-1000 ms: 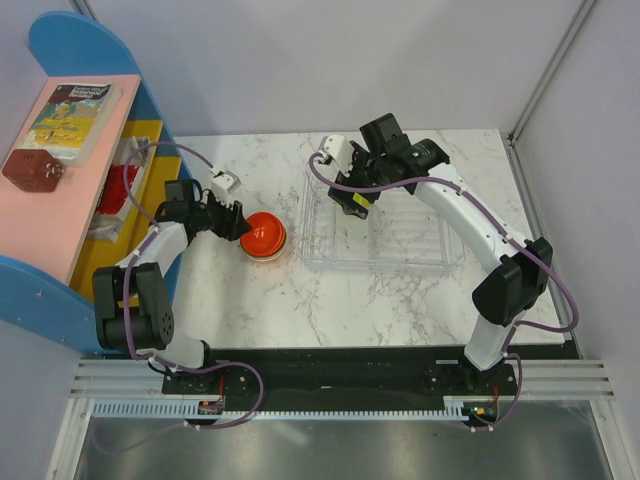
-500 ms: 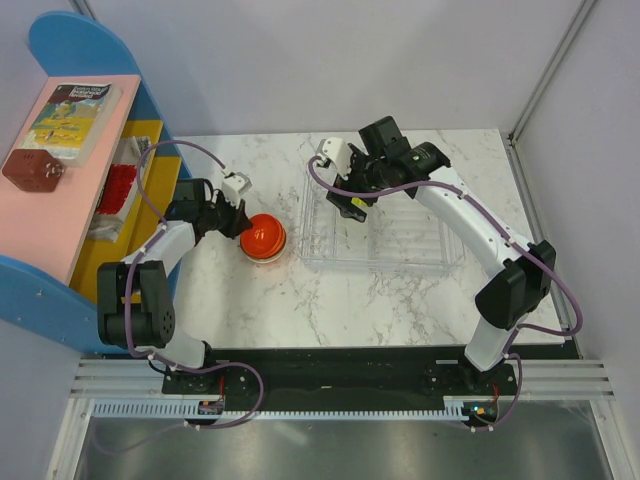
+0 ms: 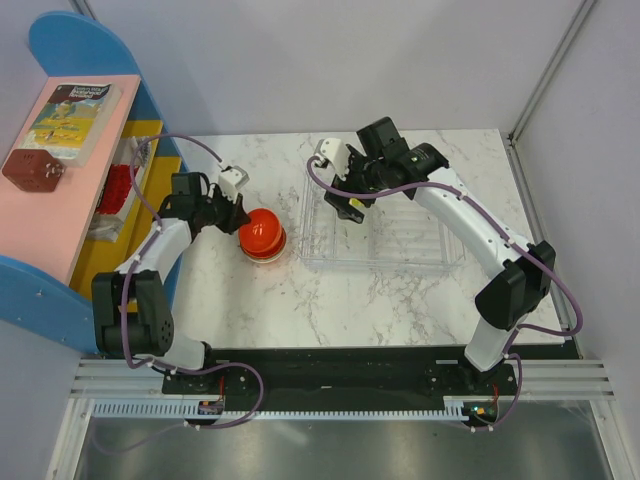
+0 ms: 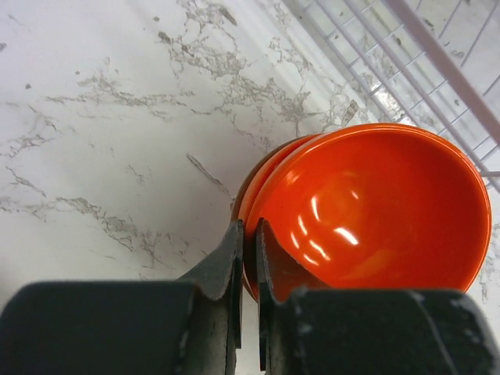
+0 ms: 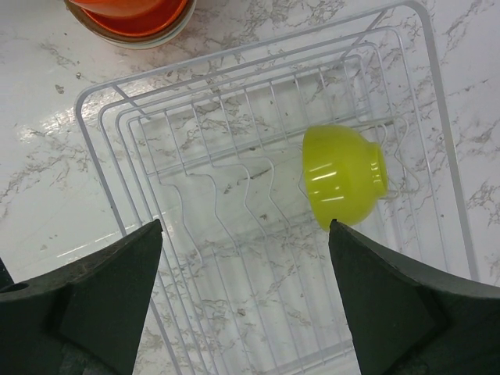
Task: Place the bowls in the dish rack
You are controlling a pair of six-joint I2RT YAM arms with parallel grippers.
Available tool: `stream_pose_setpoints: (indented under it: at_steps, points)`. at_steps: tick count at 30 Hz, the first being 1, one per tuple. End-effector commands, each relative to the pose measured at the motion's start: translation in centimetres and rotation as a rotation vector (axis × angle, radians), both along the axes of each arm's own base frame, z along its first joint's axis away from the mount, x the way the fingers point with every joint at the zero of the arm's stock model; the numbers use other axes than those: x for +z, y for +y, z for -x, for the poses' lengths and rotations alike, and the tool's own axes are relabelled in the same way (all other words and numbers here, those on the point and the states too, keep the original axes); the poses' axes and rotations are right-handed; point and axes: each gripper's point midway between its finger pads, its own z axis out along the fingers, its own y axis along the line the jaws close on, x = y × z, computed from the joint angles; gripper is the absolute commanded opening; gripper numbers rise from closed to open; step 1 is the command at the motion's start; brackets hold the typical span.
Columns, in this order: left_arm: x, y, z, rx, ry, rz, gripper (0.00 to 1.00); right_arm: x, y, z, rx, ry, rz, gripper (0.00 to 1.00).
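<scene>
Bright, even light; soft shadows; glare spots on orange bowl [image 4: 367, 211]; pics sharp.

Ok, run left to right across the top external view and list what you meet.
Blue shelf unit → left gripper → stack of orange bowls → dish rack.

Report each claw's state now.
Left claw: shut on the top orange bowl, at its rim.
Right claw: open, empty, over the dish rack.

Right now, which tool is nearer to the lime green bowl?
Right. The right tool hovers open above the dish rack, where the lime green bowl lies. The left tool is outside the rack, shut on an orange bowl.
</scene>
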Motion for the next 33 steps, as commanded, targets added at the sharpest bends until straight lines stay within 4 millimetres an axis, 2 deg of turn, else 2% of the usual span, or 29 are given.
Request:
stream_pose_setpoints:
  at_steps: [1, 7, 13, 15, 16, 19, 23, 26, 31, 33]
  points:
    - [6.1, -1.3, -0.5, -0.045, -0.128, 0.056, 0.02, 2.2, 1.0, 0.7, 0.028, -0.025, -0.072, 0.95]
    - [7.6, -1.9, 0.5, -0.075, -0.157, 0.082, 0.02, 2.1, 3.6, 2.6, 0.105, 0.108, -0.191, 0.96]
    - [7.0, -1.9, 0.8, -0.076, -0.143, 0.083, 0.02, 2.3, 6.4, 4.4, 0.178, 0.267, -0.324, 0.97]
    - [7.4, -2.3, 1.1, -0.099, -0.150, 0.099, 0.02, 2.4, 7.3, 4.8, 0.181, 0.327, -0.376, 0.97]
    - [7.6, -2.4, 1.2, -0.107, -0.156, 0.106, 0.02, 2.8, 7.8, 5.6, 0.217, 0.375, -0.416, 0.97]
    - [8.7, -3.5, 2.2, -0.178, -0.176, 0.152, 0.02, 3.4, 9.1, 6.7, 0.256, 0.513, -0.508, 0.98]
    - [10.3, -5.2, 4.1, -0.299, -0.212, 0.230, 0.02, 2.8, 10.1, 7.3, 0.270, 0.646, -0.558, 0.98]
    - [11.8, -5.8, 4.8, -0.347, -0.267, 0.250, 0.02, 2.8, 10.5, 7.8, 0.259, 0.742, -0.600, 0.98]
    - [13.8, -5.8, 4.8, -0.328, -0.384, 0.238, 0.02, 2.4, 11.2, 7.6, 0.208, 0.813, -0.688, 0.98]
    - [14.5, -7.0, 5.6, -0.359, -0.404, 0.249, 0.02, 2.5, 11.2, 7.3, 0.173, 0.831, -0.723, 0.98]
